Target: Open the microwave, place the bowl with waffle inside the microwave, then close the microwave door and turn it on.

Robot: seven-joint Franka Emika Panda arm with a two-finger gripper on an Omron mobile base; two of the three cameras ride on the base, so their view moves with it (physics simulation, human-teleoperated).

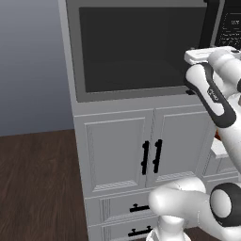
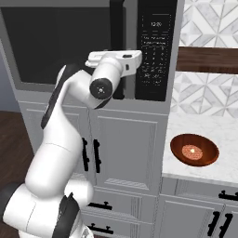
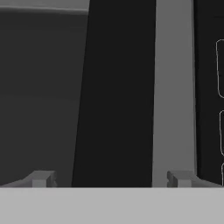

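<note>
Microwave door [image 1: 136, 49] closed, set in the grey cabinet column [image 1: 120, 150] above the double doors; its black vertical bar handle [image 3: 116, 92] runs between the two fingertips [image 3: 41, 178] of the hand [image 3: 109, 179], which is open wide, jaws straddling the bar without visibly touching it. Black control panel [image 2: 156, 51] sits just right of the handle. Bowl [image 2: 194, 150] with the waffle [image 2: 192, 151] inside rests on the counter [image 2: 204, 128], right of and below the microwave [image 2: 88, 46].

Grey panelled cabinets [image 1: 117, 150] with black handles [image 1: 151, 156]; dark wood floor [image 1: 37, 183]; marble counter [image 2: 204, 135]; patterned backsplash [image 2: 209, 23].
</note>
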